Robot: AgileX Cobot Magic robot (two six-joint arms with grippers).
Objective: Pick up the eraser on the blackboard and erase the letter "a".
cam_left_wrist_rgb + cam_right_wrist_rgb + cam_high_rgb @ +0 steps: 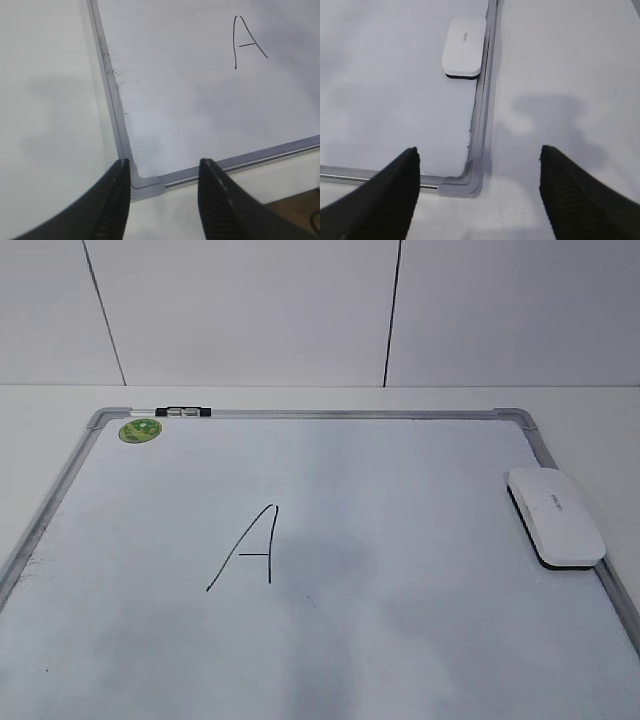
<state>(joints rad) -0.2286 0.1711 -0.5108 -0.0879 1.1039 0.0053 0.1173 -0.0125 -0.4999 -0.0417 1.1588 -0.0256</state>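
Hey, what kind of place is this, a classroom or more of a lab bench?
Probably a lab bench or test setup, not a classroom: the whiteboard lies flat on a plain white table, with an eraser on it, and bare white wall panels stand behind.

Whiteboard (pixel 400 620): near edge and lower corners cut off by the exterior frame. Eraser (pixel 556 512): grey lettering too small to read. Green sticker (pixel 140 430): print indistinct. Left pincer (pixel 162 197) and right pincer (pixel 479 187): only fingertips in frame, bodies cut off below.
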